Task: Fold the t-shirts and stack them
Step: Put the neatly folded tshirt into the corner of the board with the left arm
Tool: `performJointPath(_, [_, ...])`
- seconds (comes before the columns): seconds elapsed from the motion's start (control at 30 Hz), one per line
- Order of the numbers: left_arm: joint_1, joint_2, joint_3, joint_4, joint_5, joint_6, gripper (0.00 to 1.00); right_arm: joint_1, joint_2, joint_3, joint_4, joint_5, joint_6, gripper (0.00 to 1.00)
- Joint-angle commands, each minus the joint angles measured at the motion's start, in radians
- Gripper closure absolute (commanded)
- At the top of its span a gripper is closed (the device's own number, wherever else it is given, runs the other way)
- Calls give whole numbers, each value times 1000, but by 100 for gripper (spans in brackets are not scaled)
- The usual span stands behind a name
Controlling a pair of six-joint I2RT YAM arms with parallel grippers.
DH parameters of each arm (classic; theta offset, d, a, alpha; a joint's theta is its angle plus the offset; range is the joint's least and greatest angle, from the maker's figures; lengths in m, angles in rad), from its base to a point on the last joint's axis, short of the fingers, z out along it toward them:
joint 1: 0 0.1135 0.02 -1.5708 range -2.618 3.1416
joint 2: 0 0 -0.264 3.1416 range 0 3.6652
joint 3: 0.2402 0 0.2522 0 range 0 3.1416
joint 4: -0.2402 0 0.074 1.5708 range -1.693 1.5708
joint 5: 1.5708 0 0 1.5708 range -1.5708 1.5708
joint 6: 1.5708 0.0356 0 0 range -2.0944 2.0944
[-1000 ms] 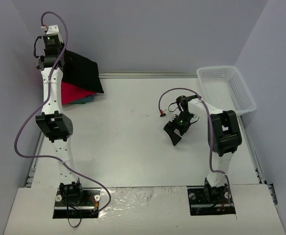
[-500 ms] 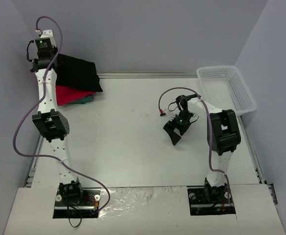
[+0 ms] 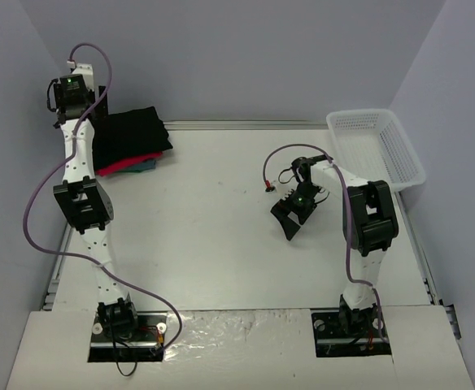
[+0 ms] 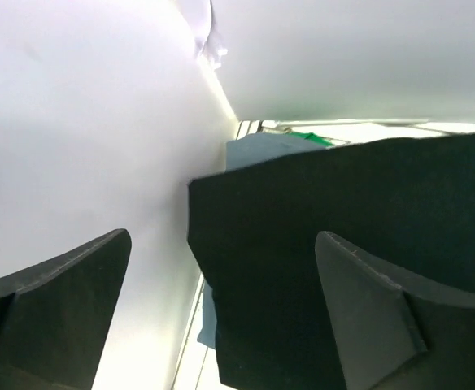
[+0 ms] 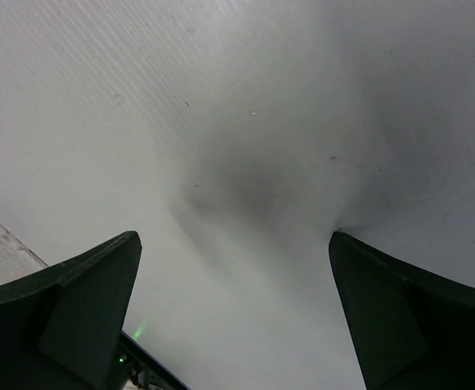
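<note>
White table (image 3: pixel 221 211), pale grey walls (image 3: pixel 262 57) — left fingers (image 4: pixel 58 301), right fingers (image 5: pixel 75 301) both spread apart.

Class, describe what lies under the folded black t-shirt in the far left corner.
Under the black t-shirt a red-pink t-shirt and a teal-blue t-shirt peek out at its near edge. The black one covers the rest, so their folding cannot be seen.

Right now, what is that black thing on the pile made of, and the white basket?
The black t-shirt looks like soft matte cloth: it lies folded, draping over the red shirt, with no shine. The white basket looks like stiff plastic, probably: its walls are a regular open mesh that holds its shape.
</note>
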Motion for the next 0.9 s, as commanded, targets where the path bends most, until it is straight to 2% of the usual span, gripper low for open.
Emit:
performJointPath(0.0, [16,-37,-24,63,-56,73,4,3,213,-121,8,52,-19,0])
performJointPath(0.13, [21,-164,-122,61,-40,78,6,3,201,-121,7,40,-26,0])
performJointPath(0.33, [23,-480,-359,6,44,-6,6,3,133,-109,7,63,-17,0])
performJointPath(0.37, [21,-534,-470,13,56,-25,6,3,92,-106,7,61,-19,0])
performJointPath(0.43, [23,-701,-608,46,166,-63,6,2,43,-92,7,41,-25,0])
performJointPath(0.47, [21,-760,-753,93,205,-75,6,0,-12,-86,10,37,-28,0])
performJointPath(0.5, [12,-878,-826,121,240,-91,6,-1,-38,-79,13,36,-31,0])
performJointPath(0.53, [4,-929,-892,144,293,-92,6,-4,-66,-59,16,46,-28,0])
performJointPath(0.6, [-32,-1064,-1048,176,305,-73,6,-11,-158,-33,51,75,10,0])
performJointPath(0.73, [-66,-1192,-1222,136,308,-33,6,-47,-327,87,129,106,81,0])
performJointPath(0.87, [-68,-1276,-1364,136,334,-34,6,-81,-420,133,160,87,107,0])
